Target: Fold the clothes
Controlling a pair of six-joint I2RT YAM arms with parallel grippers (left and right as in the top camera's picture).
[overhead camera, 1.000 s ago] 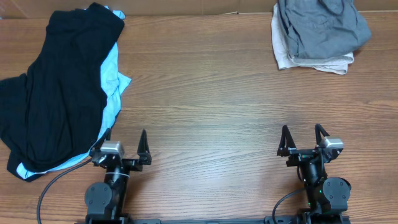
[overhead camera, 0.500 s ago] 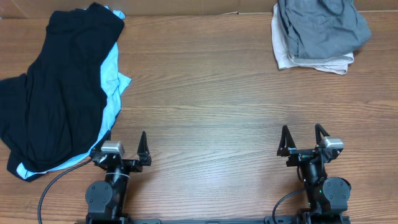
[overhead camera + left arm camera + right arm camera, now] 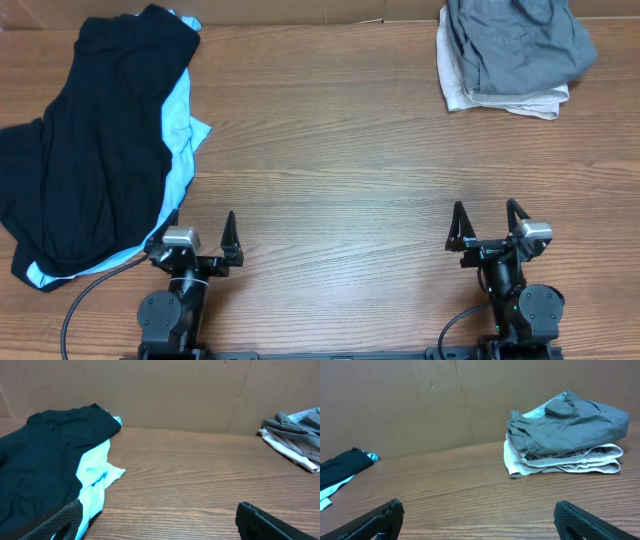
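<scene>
A crumpled black garment [image 3: 85, 140] lies over a light blue garment [image 3: 180, 120] at the table's left; both show in the left wrist view, black [image 3: 45, 455] and light blue [image 3: 95, 475]. A folded stack, a grey garment [image 3: 520, 45] on a beige one [image 3: 505, 100], sits at the back right and shows in the right wrist view [image 3: 565, 422]. My left gripper [image 3: 197, 238] is open and empty at the front left, its left finger next to the blue cloth's edge. My right gripper [image 3: 488, 225] is open and empty at the front right.
A brown cardboard wall [image 3: 165, 390] stands behind the wooden table [image 3: 330, 170]. The folded stack also shows at the far right of the left wrist view [image 3: 295, 442]. Cables run from both arm bases at the front edge.
</scene>
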